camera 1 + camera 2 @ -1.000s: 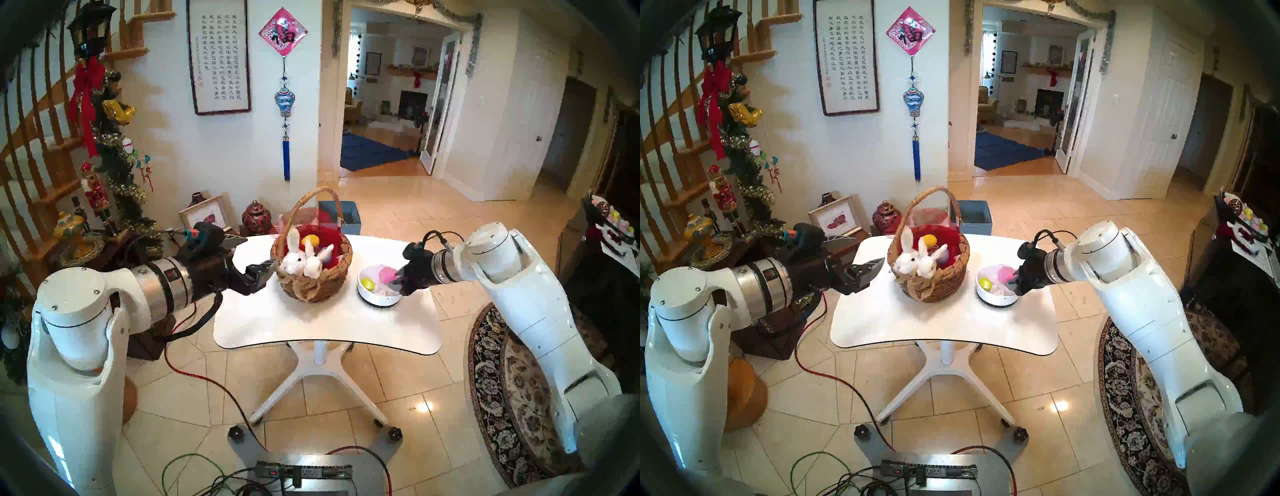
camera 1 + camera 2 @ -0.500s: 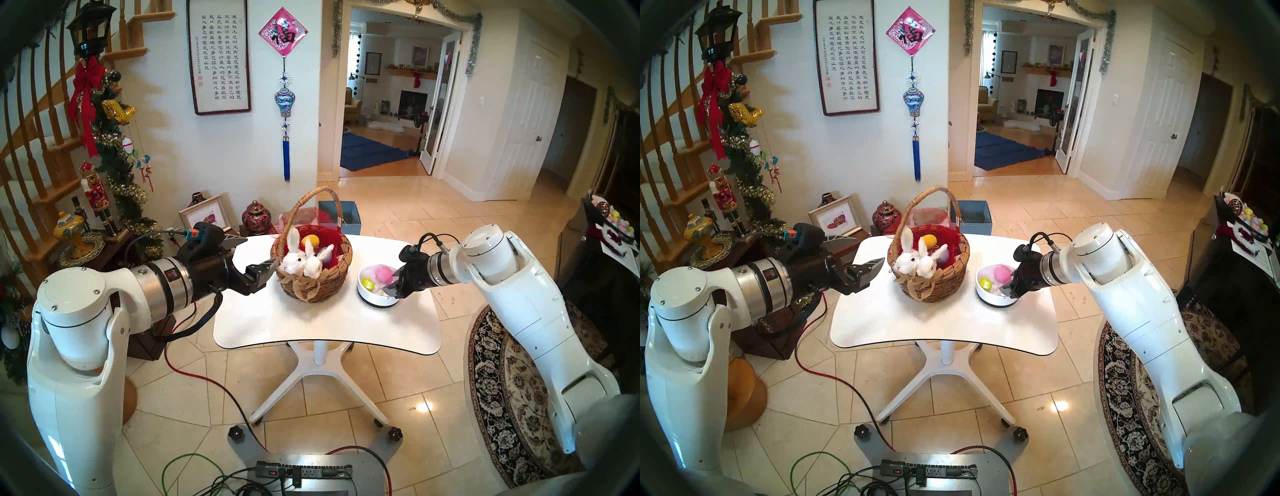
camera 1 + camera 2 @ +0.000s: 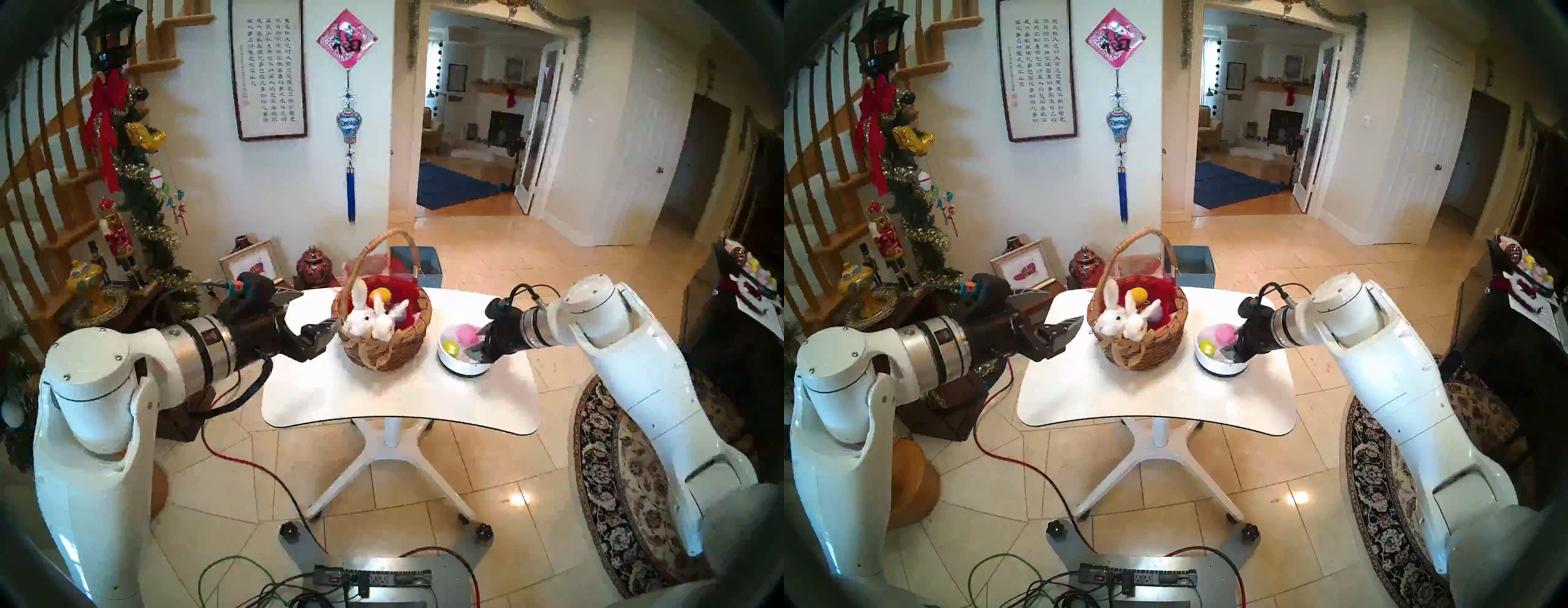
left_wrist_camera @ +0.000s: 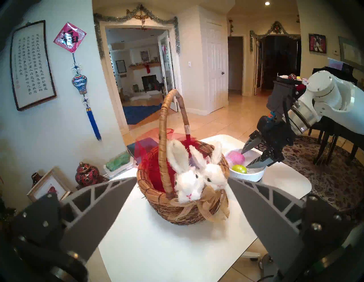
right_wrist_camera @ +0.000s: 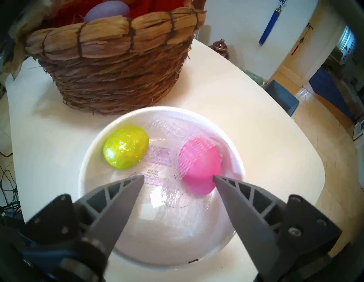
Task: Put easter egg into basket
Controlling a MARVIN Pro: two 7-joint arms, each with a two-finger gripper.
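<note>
Over the round white bowl (image 5: 94, 149), the right tool (image 5: 178, 178) gapes empty; the pink plastic egg (image 5: 200, 167) touches its right fingertip (image 5: 216, 178), off-centre.

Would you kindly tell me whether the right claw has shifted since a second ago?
Yes: the right claw has slid leftward, farther over the white bowl.
</note>
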